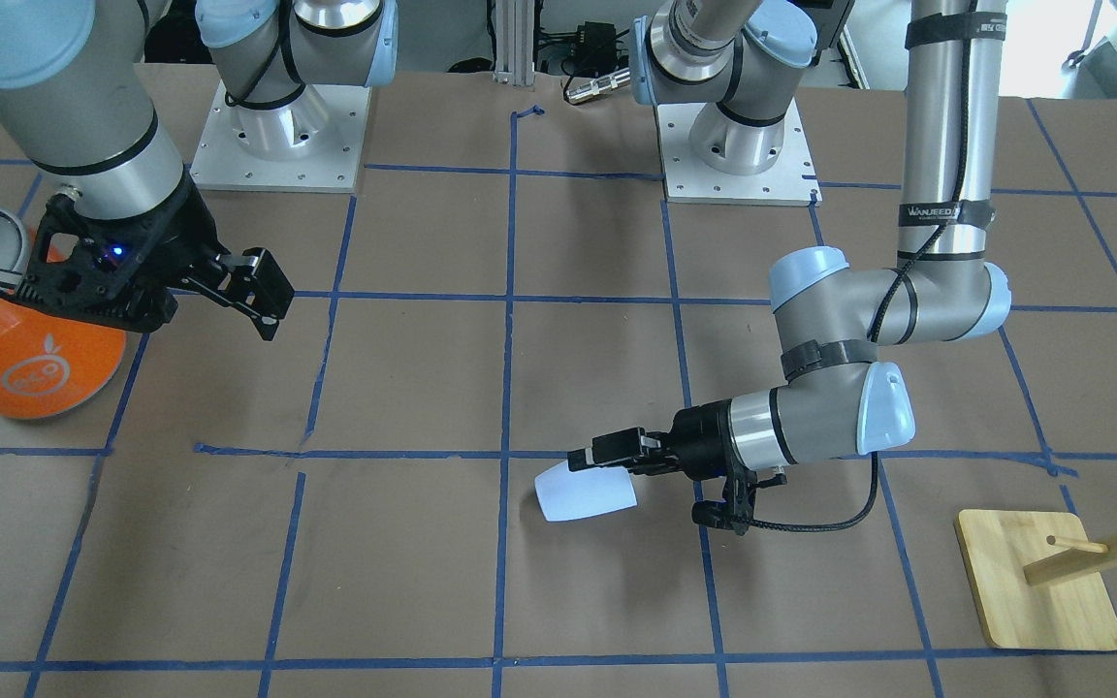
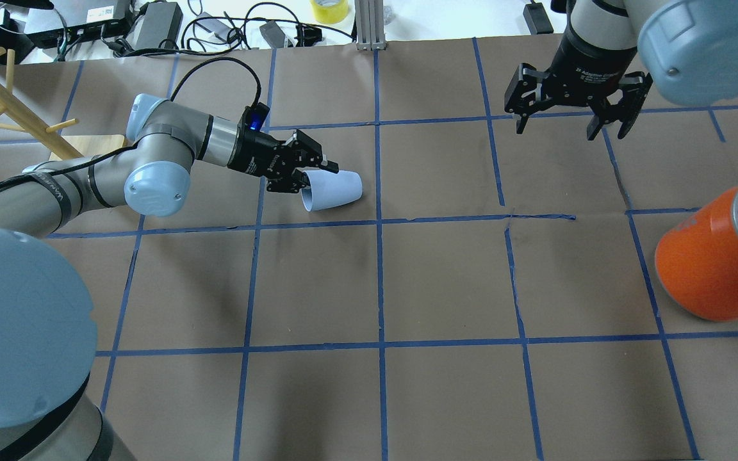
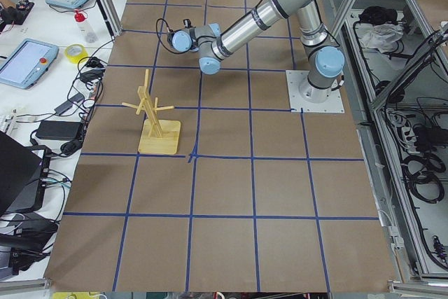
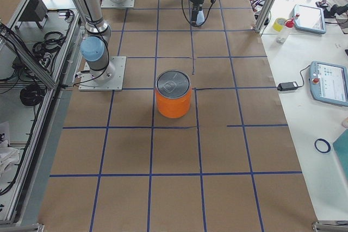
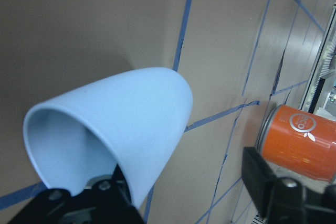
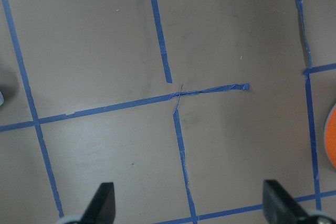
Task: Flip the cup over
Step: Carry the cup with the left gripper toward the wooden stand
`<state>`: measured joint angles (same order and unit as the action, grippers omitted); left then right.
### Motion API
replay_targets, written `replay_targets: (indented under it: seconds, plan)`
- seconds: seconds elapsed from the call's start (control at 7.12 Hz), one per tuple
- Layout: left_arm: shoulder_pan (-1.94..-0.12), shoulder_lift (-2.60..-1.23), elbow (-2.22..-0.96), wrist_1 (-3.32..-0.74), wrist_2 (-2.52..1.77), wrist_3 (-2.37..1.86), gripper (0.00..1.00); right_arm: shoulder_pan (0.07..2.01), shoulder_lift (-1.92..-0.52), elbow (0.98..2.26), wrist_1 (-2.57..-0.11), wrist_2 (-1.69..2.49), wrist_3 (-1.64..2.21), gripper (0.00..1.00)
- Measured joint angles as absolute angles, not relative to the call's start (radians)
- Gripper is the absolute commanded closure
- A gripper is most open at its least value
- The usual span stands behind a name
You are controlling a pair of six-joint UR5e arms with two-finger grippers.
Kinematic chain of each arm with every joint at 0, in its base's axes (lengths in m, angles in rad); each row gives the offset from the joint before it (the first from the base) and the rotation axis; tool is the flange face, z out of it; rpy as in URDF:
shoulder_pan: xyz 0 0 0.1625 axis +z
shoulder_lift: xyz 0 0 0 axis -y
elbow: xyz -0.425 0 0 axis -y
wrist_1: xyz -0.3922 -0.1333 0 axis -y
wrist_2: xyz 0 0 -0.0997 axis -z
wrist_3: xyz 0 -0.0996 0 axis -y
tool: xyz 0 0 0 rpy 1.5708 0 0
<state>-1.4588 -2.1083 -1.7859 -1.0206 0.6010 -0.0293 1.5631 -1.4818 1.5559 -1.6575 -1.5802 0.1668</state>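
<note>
The cup is a small pale blue tumbler lying on its side on the brown table, mouth toward my left arm. It also shows in the overhead view and fills the left wrist view. My left gripper is open at the cup's mouth. One finger sits inside the rim and the other stands well clear of the outer wall. In the overhead view the left gripper is tilted down toward the table. My right gripper is open and empty, far from the cup, hanging above the table.
A big orange can with a silver lid stands near my right gripper, and also shows in the front view. A wooden mug stand stands beyond my left arm. Blue tape lines grid the table.
</note>
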Motion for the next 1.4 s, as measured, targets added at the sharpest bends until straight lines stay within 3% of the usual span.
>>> replay_targets:
  seconds: [0.42,0.84,1.4]
  plan:
    - [-1.459,-2.077,-1.743,-1.012,0.627,-0.151,1.0,1.564,-1.489,1.555,-1.652,-1.58,0.164,0.0]
    - [-1.464,-2.037,-1.597,-1.022,1.02,-0.234,1.0,1.565,-1.49,1.555,-1.651,-1.586,0.164,0.0]
    - [-1.482,-2.035,-1.505,-1.083,1.573,0.184,1.0,1.565,-1.489,1.555,-1.651,-1.587,0.164,0.0]
